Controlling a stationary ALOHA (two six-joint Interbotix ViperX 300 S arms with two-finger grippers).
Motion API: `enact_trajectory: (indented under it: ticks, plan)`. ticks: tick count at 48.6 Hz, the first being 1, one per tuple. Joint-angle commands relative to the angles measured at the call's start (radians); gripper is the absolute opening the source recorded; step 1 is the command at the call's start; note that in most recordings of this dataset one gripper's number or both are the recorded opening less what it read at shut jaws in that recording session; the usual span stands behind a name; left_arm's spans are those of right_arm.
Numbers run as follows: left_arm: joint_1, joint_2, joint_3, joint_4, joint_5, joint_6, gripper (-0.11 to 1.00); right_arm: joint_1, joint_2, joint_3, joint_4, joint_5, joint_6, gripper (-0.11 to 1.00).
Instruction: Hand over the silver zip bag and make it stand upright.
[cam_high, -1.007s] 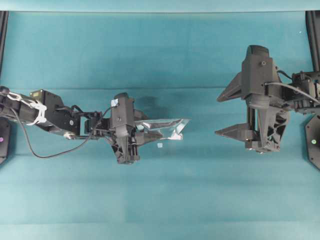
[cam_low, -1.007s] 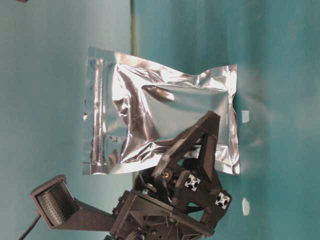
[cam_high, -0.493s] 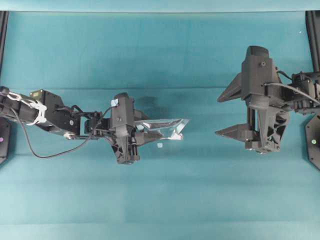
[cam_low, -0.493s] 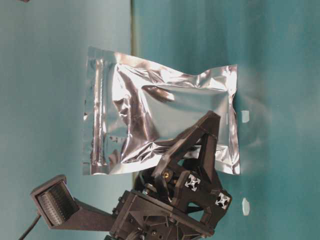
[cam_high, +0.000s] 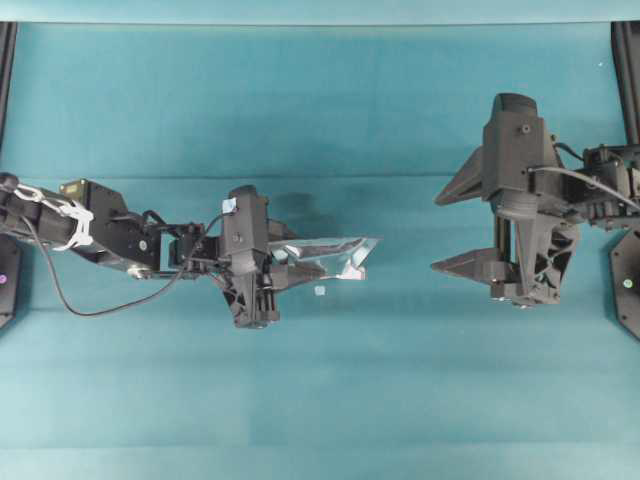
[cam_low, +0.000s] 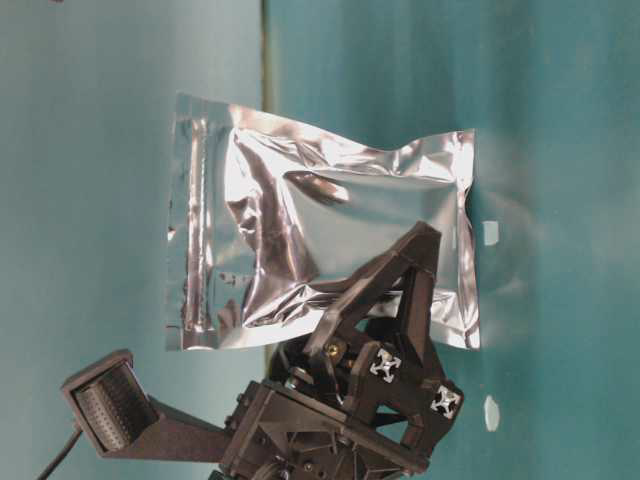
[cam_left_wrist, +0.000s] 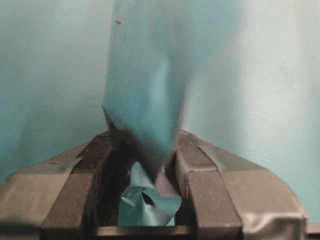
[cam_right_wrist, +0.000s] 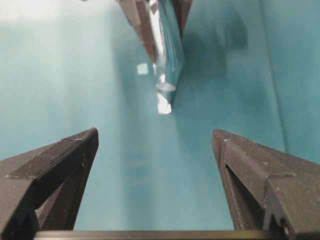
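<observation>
The silver zip bag (cam_high: 335, 252) is a crinkled foil pouch held on edge left of the table's centre. In the table-level view the bag (cam_low: 330, 220) faces the camera, zip strip away from the table. I cannot tell whether its lower edge touches the table. My left gripper (cam_high: 290, 262) is shut on one end of it. The left wrist view shows the foil (cam_left_wrist: 150, 75) pinched between the two fingers (cam_left_wrist: 187, 150). My right gripper (cam_high: 437, 232) stands wide open to the right, a clear gap from the bag. Its wrist view shows the bag (cam_right_wrist: 167, 40) edge-on, beyond its empty jaws.
A tiny white bit (cam_high: 319, 291) lies on the teal table just in front of the bag, also seen as a bit (cam_right_wrist: 143, 68) in the right wrist view. Two white bits (cam_low: 490, 232) (cam_low: 490, 412) show at table level. Black frame posts (cam_high: 625, 60) stand at the corners.
</observation>
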Motion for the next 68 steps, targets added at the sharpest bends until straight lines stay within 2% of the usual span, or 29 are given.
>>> enact_trajectory:
  ticks: [1, 68]
  plan:
    - [-0.012, -0.012, -0.003, 0.002, -0.002, -0.003, 0.28, 0.005, -0.012, -0.006, 0.003, -0.009, 0.017, 0.91]
    - [-0.018, -0.012, -0.003, 0.002, 0.008, -0.003, 0.28, 0.005, -0.012, 0.005, 0.003, -0.04, 0.023, 0.91]
